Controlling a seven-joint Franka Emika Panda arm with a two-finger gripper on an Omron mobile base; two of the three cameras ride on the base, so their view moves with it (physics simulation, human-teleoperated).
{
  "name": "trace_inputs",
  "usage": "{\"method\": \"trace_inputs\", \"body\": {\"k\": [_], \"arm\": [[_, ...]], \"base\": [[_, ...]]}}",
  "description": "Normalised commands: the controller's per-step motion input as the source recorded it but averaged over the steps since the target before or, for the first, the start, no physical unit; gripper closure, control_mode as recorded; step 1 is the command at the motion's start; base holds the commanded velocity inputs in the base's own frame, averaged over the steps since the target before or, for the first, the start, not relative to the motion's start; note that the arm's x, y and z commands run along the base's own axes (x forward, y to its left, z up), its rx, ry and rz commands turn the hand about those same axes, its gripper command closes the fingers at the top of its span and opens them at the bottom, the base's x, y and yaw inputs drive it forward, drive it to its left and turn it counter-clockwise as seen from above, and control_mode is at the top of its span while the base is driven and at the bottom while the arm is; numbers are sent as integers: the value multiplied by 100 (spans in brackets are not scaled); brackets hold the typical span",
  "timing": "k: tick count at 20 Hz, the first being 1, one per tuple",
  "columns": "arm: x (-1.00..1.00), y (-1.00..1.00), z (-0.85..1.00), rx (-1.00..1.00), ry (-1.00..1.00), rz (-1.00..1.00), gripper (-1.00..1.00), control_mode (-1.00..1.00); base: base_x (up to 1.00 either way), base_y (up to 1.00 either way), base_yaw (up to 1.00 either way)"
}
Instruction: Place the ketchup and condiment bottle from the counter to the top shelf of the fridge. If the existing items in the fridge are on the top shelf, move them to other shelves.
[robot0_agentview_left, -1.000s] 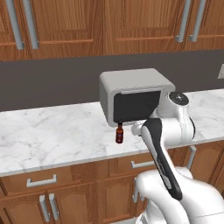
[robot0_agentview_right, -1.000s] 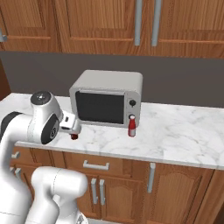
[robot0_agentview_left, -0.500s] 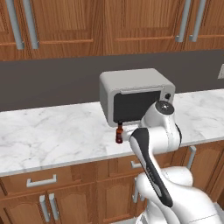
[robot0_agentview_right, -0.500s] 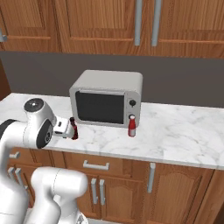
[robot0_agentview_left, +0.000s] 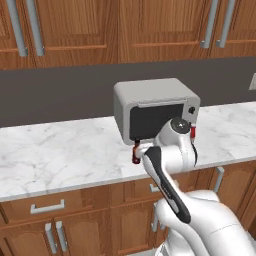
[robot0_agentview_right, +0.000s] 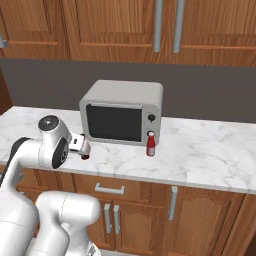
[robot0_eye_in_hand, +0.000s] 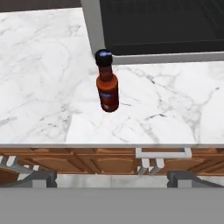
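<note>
My fingers (robot0_eye_in_hand: 112, 177) gape wide, holding nothing. The condiment bottle (robot0_eye_in_hand: 107, 82) stands upright on the counter (robot0_eye_in_hand: 39, 87) just before the microwave (robot0_eye_in_hand: 153, 26); a careless approach could topple it.

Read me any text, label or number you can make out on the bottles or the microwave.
None is readable.
Small dark red-brown bottle with black cap: a dark label band, too blurred to read.
Slim bright red squeeze bottle with white cap: no lettering visible.
Grey microwave: one round knob, no legible marks.
</note>
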Motion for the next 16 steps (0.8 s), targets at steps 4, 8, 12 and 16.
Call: {"method": "trace_inputs", "body": {"k": [4, 8, 12, 16], "arm": [[49, 4, -12, 0, 0, 0, -100, -100], [37, 12, -17, 0, 0, 0, -100, -100], [33, 20, -21, -1, 0, 0, -100, -100], [42, 7, -24, -1, 0, 0, -100, -100]], "base": [[0, 0, 0], [0, 0, 0], [0, 0, 0], [0, 0, 0]]}}
